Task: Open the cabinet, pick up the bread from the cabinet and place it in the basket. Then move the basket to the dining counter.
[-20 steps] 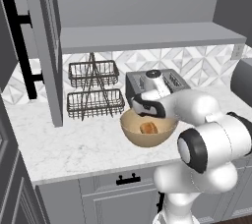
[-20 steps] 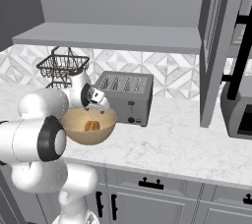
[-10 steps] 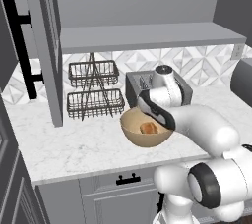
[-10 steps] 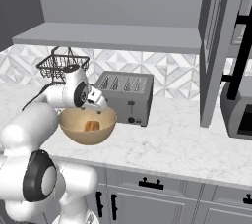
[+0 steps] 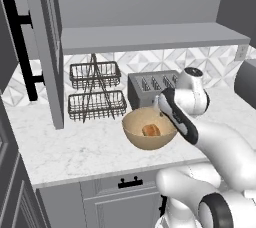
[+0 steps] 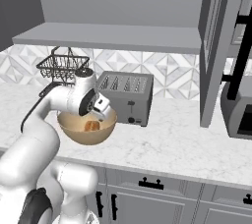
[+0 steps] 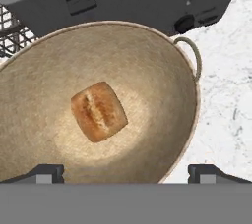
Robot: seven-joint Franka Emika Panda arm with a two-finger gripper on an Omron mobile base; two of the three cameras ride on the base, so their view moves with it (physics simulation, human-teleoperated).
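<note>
I'm hovering my claw [image 7: 126, 174] over the basket [image 7: 162, 61], jaws spread wide, gripping nothing. The bread [image 7: 99, 111] is lying at the basket's centre. I'm eyeing the rim at 3 o'clock, where a firm, level pinch should avoid tipping it.

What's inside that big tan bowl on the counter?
One small golden-brown bread piece lies loose near the middle of the basket. The open gripper hangs above it. The basket's near rim is cut off in the hand view.
</note>
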